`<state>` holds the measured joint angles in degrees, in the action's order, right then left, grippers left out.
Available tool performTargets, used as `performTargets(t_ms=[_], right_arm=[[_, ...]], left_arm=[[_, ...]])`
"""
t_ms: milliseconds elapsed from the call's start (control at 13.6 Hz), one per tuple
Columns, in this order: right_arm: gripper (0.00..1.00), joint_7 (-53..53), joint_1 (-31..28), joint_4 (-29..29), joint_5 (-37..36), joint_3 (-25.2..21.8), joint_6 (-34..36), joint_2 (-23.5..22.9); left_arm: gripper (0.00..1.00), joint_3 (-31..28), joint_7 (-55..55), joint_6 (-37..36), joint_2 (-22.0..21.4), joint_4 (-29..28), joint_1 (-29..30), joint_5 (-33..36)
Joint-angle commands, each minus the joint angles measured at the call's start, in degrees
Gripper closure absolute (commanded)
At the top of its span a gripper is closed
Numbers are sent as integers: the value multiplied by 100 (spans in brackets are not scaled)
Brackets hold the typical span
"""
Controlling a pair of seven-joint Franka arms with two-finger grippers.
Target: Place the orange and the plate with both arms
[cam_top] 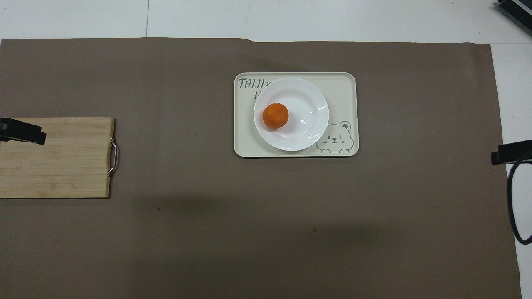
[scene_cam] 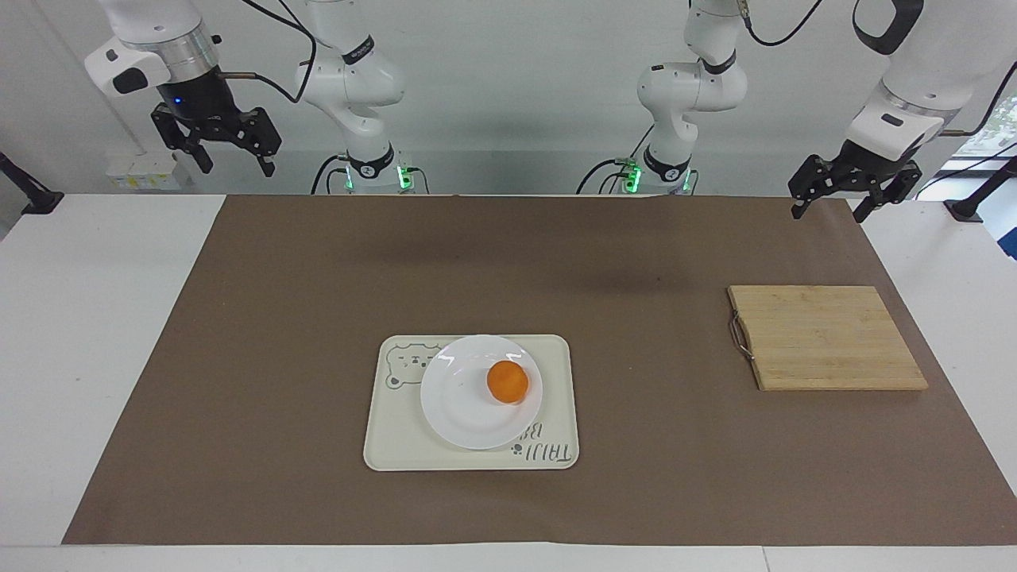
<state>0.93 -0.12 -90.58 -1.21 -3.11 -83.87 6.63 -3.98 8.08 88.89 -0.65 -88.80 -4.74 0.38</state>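
Brown mat (scene_cam: 318,318) covers white table (scene_cam: 95,318).

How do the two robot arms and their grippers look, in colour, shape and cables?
Both arms are glossy white with rounded joints and black rings. The right arm and left arm have green-lit bases. Black cables hang from them. The right gripper and left gripper are black, two-fingered linkages below silver wrist rings.
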Motion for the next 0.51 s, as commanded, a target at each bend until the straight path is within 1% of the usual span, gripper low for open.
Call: performTargets(t_ms=[0,440], right_arm=[[0,-155,-111,-65,155,74,55,66],[0,-155,-111,-117,200,74,55,127]], left_arm=[[0,11,89,-82,-5,91,52,-46],[0,11,89,-82,-5,91,52,-46]])
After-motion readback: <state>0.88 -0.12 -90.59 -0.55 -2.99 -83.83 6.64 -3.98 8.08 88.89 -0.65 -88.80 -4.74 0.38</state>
